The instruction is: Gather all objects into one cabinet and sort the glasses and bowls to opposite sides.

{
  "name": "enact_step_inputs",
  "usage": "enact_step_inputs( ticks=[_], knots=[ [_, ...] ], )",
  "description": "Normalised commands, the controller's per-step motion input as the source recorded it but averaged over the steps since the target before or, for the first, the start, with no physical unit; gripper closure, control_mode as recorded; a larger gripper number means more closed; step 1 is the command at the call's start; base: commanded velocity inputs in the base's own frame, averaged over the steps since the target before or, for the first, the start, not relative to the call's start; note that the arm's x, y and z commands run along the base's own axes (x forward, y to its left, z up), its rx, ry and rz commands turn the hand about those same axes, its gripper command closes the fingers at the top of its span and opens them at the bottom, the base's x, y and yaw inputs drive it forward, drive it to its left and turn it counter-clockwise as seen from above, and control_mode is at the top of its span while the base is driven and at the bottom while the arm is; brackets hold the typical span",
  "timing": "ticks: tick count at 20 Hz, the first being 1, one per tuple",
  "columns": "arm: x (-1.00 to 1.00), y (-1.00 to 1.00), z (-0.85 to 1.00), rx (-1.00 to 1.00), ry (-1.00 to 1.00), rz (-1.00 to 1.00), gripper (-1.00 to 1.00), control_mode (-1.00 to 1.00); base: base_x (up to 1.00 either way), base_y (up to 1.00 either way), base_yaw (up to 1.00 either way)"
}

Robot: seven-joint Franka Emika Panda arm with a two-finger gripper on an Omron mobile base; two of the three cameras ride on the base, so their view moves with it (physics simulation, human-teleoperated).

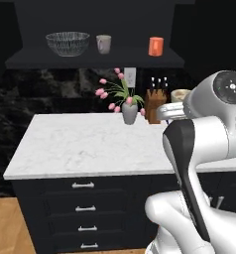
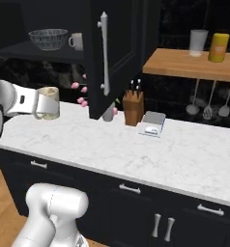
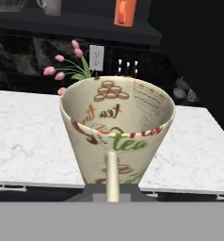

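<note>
My gripper [image 2: 40, 104] is shut on the handle of the speckled tan cup [image 2: 49, 102], held upright above the left part of the counter. In the hand view the cup [image 3: 116, 131] sits right in front of the camera, cream with brown "tea" print. In the left base view the cup's rim [image 1: 180, 94] peeks out behind my arm. On the open cabinet's dark shelf [image 1: 90, 60] stand the clear ribbed bowl [image 1: 67, 43] at the left, the pale grey cup [image 1: 103, 43] beside it and the orange cup [image 1: 155, 46] at the right.
The cabinet door [image 2: 118, 53] hangs open over the counter, bar handle [image 2: 104, 53] facing me. A vase of pink tulips [image 1: 129, 110] and a knife block [image 1: 155, 102] stand at the back of the white marble counter [image 1: 80, 146]. A small grey box [image 2: 152, 124] lies further right.
</note>
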Motion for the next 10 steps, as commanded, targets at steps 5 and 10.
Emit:
enact_step_inputs(
  ticks=[5,10],
  knots=[
    [0.0,0.0,0.0,0.0,0.0,0.0,1.0,1.0,0.07,0.52,-0.03],
    [0.0,0.0,0.0,0.0,0.0,0.0,1.0,1.0,0.22,0.4,-0.03]
  ],
)
